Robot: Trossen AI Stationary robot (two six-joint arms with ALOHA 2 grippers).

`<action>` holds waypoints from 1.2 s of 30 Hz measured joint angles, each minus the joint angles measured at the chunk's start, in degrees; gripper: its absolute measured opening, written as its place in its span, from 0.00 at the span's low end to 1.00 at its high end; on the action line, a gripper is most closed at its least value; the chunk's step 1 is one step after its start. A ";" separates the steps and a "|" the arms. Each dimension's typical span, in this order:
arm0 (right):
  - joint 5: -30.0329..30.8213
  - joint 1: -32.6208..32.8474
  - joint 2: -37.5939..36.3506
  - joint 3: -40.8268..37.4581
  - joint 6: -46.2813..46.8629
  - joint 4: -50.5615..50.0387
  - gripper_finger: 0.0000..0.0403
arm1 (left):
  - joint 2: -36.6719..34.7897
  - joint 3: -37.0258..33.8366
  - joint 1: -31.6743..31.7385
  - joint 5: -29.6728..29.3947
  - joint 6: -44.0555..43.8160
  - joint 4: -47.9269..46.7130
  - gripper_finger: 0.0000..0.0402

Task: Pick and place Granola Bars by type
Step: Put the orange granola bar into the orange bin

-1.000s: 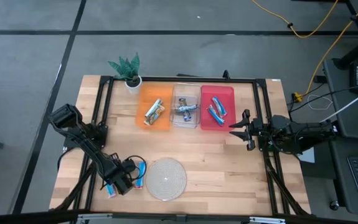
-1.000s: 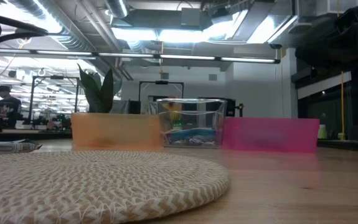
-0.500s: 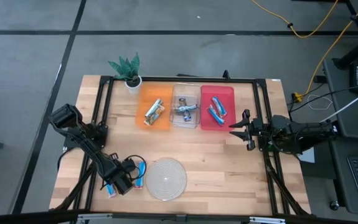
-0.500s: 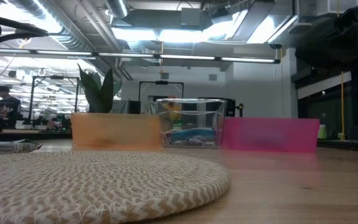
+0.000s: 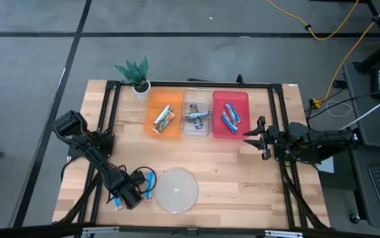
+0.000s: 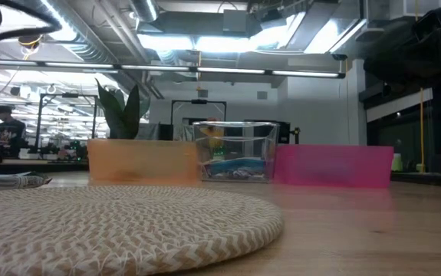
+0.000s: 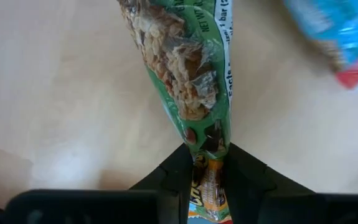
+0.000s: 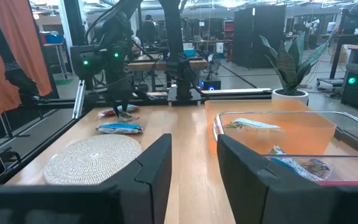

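Left tool [image 7: 207, 163] pinched green bar [image 7: 191, 68] beside woven mat [image 5: 177, 190].
Right tool [image 5: 254, 137], fingers apart, nr red bin [image 5: 245, 98]; blue bar [image 5: 149, 186] by mat.

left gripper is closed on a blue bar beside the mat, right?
Not quite: the left gripper is closed on a green bar, as the left wrist view shows. A blue bar lies next to it. The spot beside the mat is right.
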 joint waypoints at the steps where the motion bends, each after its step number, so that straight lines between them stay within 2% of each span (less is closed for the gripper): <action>1: 0.00 -0.02 -0.02 0.00 0.00 0.02 0.33 | 0.00 0.42 0.00 0.00 0.06 0.00 0.17; 10: 0.00 -0.02 -0.02 0.00 0.00 0.02 0.33 | 0.00 5.13 0.00 -0.08 2.20 -0.09 0.17; 18: 0.00 0.00 -0.01 0.00 0.00 0.00 0.33 | 0.00 10.83 0.55 -3.87 5.73 -0.35 0.17; 28: -0.01 -0.01 0.00 0.00 0.01 0.01 0.33 | 0.00 19.01 4.21 -8.73 15.20 -0.66 0.17; 36: 0.00 0.00 0.00 0.00 0.02 0.02 0.33 | 0.00 25.33 9.96 -9.18 25.00 -1.20 0.17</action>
